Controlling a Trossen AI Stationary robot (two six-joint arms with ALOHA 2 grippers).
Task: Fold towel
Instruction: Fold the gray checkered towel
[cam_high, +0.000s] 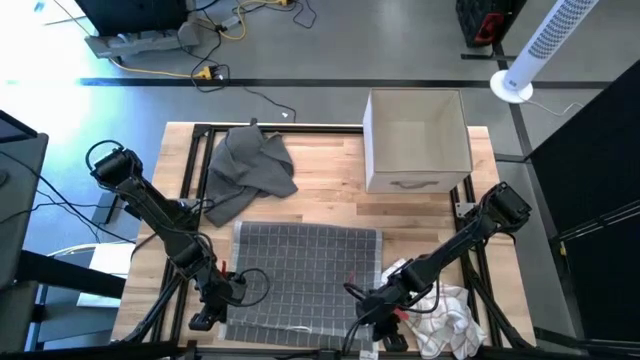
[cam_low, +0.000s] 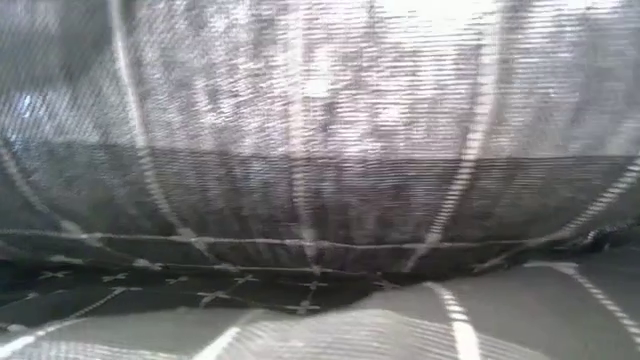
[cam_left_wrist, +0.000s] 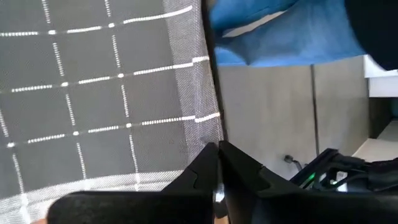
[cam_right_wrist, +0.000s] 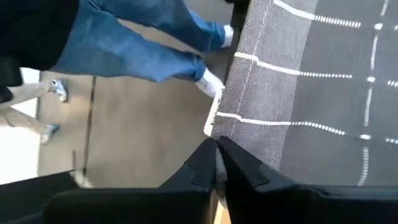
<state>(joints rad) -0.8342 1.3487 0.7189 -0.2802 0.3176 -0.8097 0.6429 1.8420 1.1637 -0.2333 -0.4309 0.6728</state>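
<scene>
A grey towel (cam_high: 305, 275) with thin white check lines lies spread on the wooden table, its near edge at the table's front. In the low view the towel (cam_low: 320, 150) fills the picture. My left gripper (cam_high: 207, 318) sits at the towel's near left corner, shut on it; the left wrist view shows that gripper (cam_left_wrist: 216, 154) at the towel's hem. My right gripper (cam_high: 372, 325) sits at the near right corner, also shut on it, and appears as (cam_right_wrist: 215, 148) in the right wrist view. My left gripper pinches the towel's hemmed side edge (cam_left_wrist: 209, 138) at the near left corner between its two fingertips. The fingers point toward the table's right side. The cloth beyond them lies flat. My right gripper pinches the towel's near right corner (cam_right_wrist: 217, 127) at the hem between its two fingertips, fingers pointing toward the table's left side. The rest of the towel lies spread behind the hold.
A crumpled dark grey cloth (cam_high: 250, 170) lies at the far left of the table. A white open box (cam_high: 415, 140) stands at the far right. A white bunched cloth (cam_high: 440, 312) lies near the front right corner. A person's legs in jeans (cam_right_wrist: 143, 43) stand beyond the table's front.
</scene>
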